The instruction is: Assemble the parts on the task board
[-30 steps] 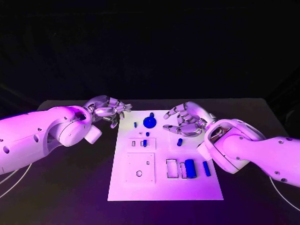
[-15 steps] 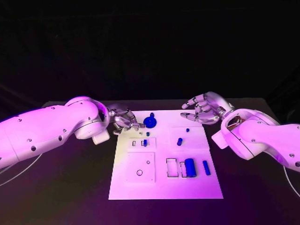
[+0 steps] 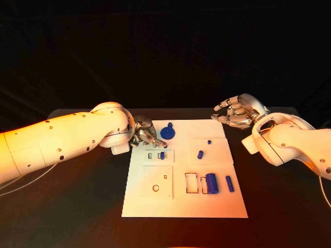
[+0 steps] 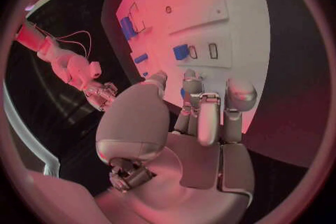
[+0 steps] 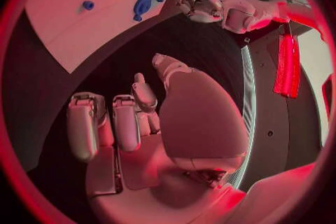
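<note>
Over task board (image 3: 185,206) edge, left hand (image 3: 144,135) empty

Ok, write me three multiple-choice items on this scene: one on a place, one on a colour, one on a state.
1. Where is the left robot hand?
A. at the task board's far left edge
B. at its near edge
C. off past the table's right side

2. What colour are the parts on the board?
A. blue
B. green
C. yellow

3. What is the right robot hand doing?
A. gripping a part
B. holding nothing, fingers apart
C. pressing on the board

Key: 1 A, the head view shows it beside the round part; 2 A, all look blue; 3 B, its fingers are spread over bare table.
</note>
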Motion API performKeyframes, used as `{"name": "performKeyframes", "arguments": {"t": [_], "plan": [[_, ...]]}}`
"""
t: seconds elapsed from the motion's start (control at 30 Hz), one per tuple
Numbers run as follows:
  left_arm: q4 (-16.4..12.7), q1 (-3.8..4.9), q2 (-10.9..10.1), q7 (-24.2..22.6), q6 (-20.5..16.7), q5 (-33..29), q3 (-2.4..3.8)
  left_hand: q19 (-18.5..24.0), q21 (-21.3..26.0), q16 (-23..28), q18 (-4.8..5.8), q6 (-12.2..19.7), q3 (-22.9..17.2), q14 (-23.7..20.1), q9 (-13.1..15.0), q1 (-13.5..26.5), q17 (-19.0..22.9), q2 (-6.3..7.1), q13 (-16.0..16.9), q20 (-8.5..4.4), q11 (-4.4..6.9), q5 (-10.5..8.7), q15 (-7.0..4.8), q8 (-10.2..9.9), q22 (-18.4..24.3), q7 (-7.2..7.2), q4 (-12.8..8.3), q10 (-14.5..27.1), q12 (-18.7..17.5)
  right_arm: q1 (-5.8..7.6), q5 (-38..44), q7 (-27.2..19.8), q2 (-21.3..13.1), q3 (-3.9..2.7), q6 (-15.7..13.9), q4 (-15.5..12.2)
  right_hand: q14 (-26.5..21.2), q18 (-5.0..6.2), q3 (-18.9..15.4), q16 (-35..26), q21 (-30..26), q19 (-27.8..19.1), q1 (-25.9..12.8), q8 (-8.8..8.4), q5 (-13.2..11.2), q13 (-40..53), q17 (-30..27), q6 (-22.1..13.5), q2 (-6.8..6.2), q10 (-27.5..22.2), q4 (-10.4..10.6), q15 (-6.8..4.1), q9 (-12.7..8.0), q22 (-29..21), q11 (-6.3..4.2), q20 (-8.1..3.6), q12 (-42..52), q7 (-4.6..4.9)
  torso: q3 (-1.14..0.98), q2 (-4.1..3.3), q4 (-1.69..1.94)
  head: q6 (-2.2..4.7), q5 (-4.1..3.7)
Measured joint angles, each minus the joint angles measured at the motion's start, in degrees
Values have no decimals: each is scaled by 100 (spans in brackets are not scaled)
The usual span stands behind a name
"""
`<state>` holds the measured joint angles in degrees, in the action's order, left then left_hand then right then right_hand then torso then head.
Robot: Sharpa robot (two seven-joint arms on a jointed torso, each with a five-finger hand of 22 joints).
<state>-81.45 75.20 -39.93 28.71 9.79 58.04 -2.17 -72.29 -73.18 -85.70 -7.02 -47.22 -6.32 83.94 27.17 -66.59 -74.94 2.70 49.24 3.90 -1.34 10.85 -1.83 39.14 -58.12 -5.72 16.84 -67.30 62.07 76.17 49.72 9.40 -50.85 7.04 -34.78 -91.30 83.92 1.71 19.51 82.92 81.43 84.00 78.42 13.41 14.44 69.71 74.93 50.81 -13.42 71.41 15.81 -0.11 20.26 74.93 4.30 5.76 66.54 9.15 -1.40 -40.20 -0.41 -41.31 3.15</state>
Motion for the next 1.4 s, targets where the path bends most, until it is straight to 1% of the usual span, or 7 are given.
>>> {"name": "performKeyframes", "arguments": {"t": [0.23,0.27,0.43,0.57,1.17,1.23,1.4], "plan": [[136,14,178,100,194,112,-59,0,-25,0,0,0,32,0,37,70,1,-24,0,0,0,-21,0,34,-19,0,1,0,0,11,41,141,37,0,-140,95,0,0,0,-11,-34,0,0,1,0,-41,-1,0,0,-8,0,0,0,0,1,0,-8,0,1,-9,-10,-7,6],[151,14,201,110,213,123,-68,0,-25,0,0,0,47,0,41,96,0,-50,0,0,0,-21,0,34,-31,0,15,0,0,11,47,159,43,0,-155,102,0,0,0,-11,-34,0,0,1,0,-41,-1,0,0,-8,0,0,0,0,1,0,-7,0,1,-9,-10,-9,5],[241,15,318,151,295,157,-116,0,-47,1,-1,21,63,0,47,95,1,-49,16,0,0,-21,0,34,-56,20,-1,0,28,12,86,236,78,0,-210,126,0,0,-15,-38,-34,0,0,1,22,-41,-1,0,0,-8,15,0,0,-1,1,0,-8,0,3,-16,-17,-14,14],[315,15,402,171,360,166,-144,0,-47,1,0,42,63,0,56,118,1,-72,24,0,0,-21,0,34,-78,0,-1,1,28,12,116,283,91,0,-236,141,0,0,-15,-39,-34,0,0,1,22,-41,-1,0,0,-7,15,0,0,-1,1,0,-8,0,5,-18,-17,-25,8],[476,15,554,214,627,151,-189,1,-89,1,-2,63,62,0,98,138,1,-97,30,0,-1,-21,1,61,-129,20,-1,1,28,14,167,361,119,0,-253,165,0,0,-15,-42,-34,0,0,0,21,-52,-2,0,0,-7,15,0,-3,-2,1,0,-31,0,10,-8,-5,-76,-15],[484,15,555,216,646,148,-192,1,-101,1,-2,63,62,0,116,103,2,-132,45,0,-1,-21,1,87,-133,20,-1,1,54,14,169,363,120,0,-253,167,0,0,-15,-42,-34,0,0,0,21,-52,-2,0,0,-7,15,0,-4,-3,1,0,-31,0,10,-7,-4,-78,-18],[494,15,555,220,685,132,-198,1,-111,1,-2,63,62,0,149,43,2,-155,48,0,-1,-21,1,124,-155,20,-1,1,56,14,172,370,122,0,-253,172,0,0,-15,-42,-34,0,0,0,21,-52,-3,0,0,-7,15,0,-4,-3,1,0,-31,0,10,-6,-2,-86,-23]]}}
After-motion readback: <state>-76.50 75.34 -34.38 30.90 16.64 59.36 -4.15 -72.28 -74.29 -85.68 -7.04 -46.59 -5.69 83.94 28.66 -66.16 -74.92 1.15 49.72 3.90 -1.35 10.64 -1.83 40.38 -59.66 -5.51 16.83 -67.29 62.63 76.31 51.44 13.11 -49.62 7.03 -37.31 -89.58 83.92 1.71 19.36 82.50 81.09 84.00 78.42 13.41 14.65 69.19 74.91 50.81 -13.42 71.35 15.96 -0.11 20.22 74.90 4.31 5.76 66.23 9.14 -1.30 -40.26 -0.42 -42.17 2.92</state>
